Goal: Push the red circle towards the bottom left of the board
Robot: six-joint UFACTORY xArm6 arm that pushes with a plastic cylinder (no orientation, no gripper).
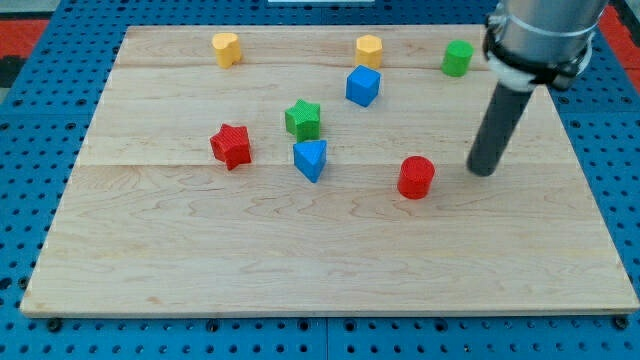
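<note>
1. The red circle [416, 177] lies on the wooden desk [300, 270], right of the desk's middle.
2. My tip [484, 171] rests just to the view's right of the red circle, near it but apart, with a sliver of bare wood between them.
3. The arm carries no claw, only a straight dark rod, so nothing opens, closes or grips.
4. To the view's left of the red circle sits the blue triangle [310, 159]; further left, the red star [231, 146].
5. Up and left of the red circle are the green star [303, 119] and the blue cube [363, 86].
6. Well above the red circle stands the green block [458, 58].
</note>
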